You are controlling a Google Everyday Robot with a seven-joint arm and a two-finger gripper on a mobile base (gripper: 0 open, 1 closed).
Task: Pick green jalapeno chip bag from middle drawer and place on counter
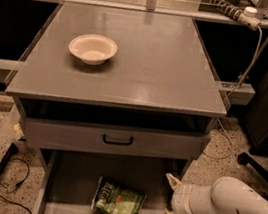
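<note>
Now gripper (168, 203) low at right side of open middle drawer (69, 180), jaws spread wide, holding nothing. Green chip bag (118, 201) flat on drawer floor, just left of jaws, not touching them. Bag's long axis seems to run left-right, slightly tilted; dim view, not sure. Jaws open toward bag. Counter (150, 66) above and farther back; white bowl (93, 48) on its left part.

Grey counter (169, 74) with white bowl (93, 48)
</note>
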